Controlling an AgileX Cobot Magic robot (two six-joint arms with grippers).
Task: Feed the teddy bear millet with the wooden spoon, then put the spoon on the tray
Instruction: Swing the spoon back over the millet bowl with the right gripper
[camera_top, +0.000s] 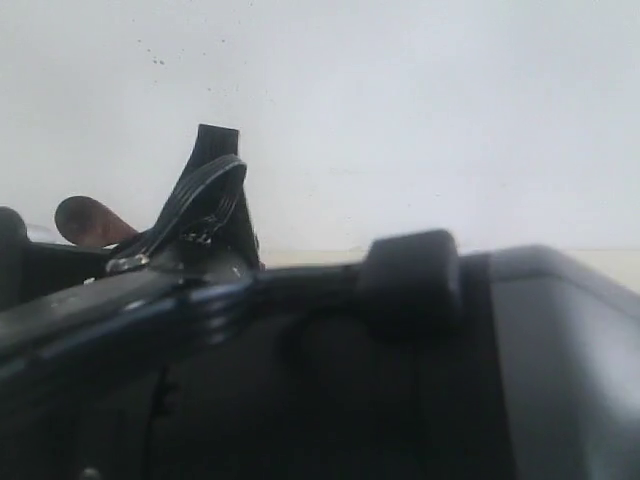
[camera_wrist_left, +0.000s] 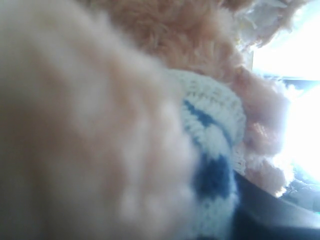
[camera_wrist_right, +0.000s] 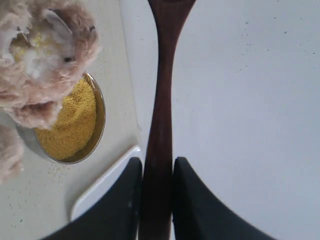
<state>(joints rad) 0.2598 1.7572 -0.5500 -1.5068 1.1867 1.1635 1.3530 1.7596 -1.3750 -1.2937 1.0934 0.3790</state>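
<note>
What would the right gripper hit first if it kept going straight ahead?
Way looks free: the right gripper, shut on the wooden spoon, points toward a plain white surface; teddy bear and millet sit off-line. Depth unclear.

No text, label, brand, number or sign can be read in any of the views.

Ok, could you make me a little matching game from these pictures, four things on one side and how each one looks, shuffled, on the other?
1 teddy bear
2 millet
3 wooden spoon
4 tray

A gripped by the right hand
B yellow heap in the metal bowl
C white corner showing near the bowl
D yellow grains on its muzzle

Pairs: 1-D, 2-B, 3-A, 4-C
</note>
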